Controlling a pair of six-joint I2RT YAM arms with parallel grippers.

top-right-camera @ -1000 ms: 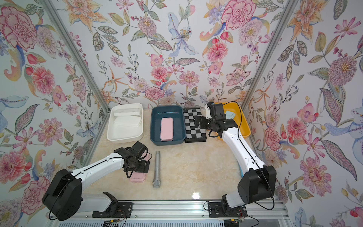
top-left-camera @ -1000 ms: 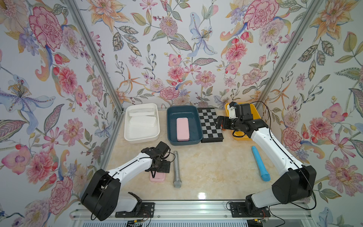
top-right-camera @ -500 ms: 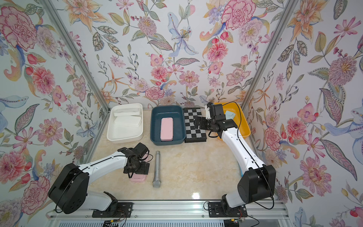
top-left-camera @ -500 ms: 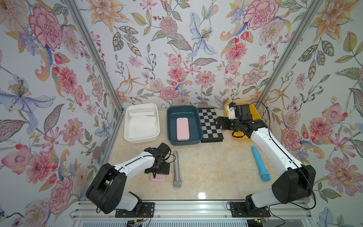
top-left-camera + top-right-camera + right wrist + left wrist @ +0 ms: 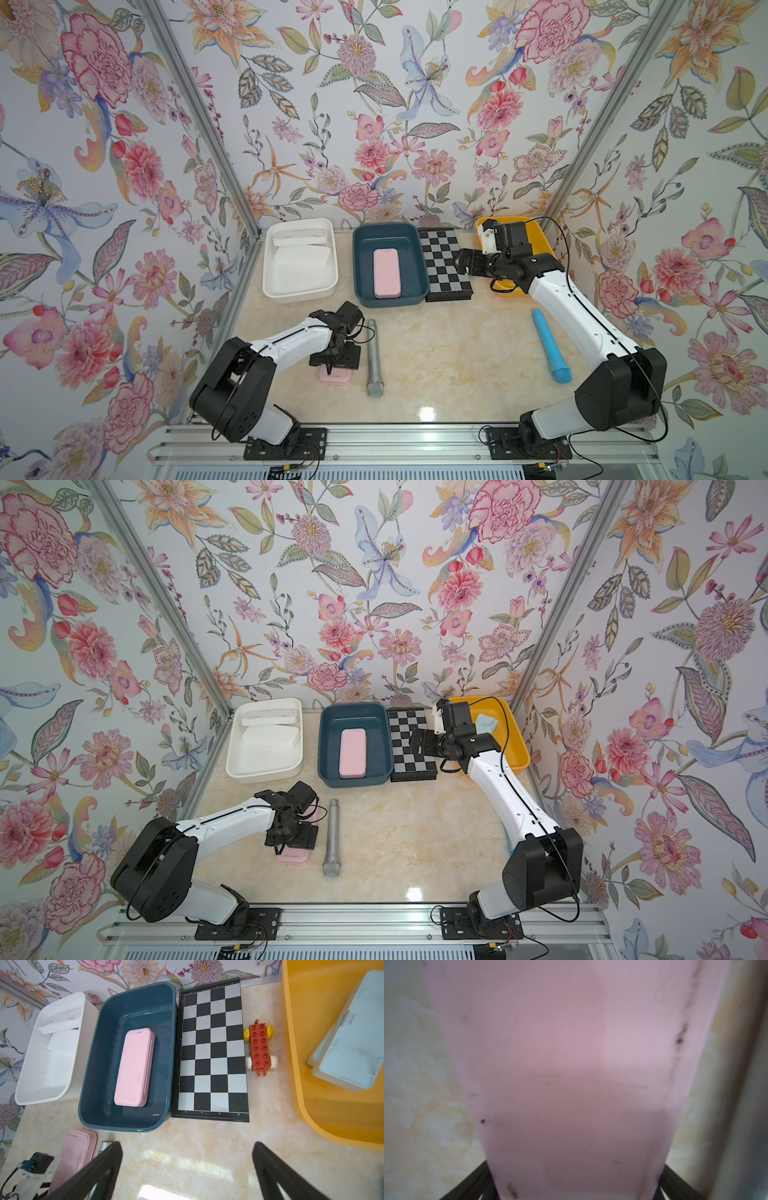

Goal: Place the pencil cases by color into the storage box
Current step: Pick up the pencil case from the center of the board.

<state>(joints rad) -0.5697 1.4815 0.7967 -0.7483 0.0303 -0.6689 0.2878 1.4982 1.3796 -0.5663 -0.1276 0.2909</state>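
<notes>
Though left jaws' hold unclear, right jaws agape; pink case (image 5: 134,1068) in teal box (image 5: 99,1047).

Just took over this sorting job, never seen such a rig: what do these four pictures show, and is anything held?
Two white robot arms with two-finger grippers share a table. The two wide pictures look down from one overhead stereo camera; the close-ups come from each arm's wrist. Along the back: a white bin holding white pencil cases, a dark blue bin holding a pink pencil case, a chessboard, a toy brick car, a yellow bin holding pale blue pencil cases. Nearer lie a grey microphone and a blue tube. The left gripper straddles a second pink pencil case on the table; whether it grips is unclear. The right gripper is open, empty.
</notes>
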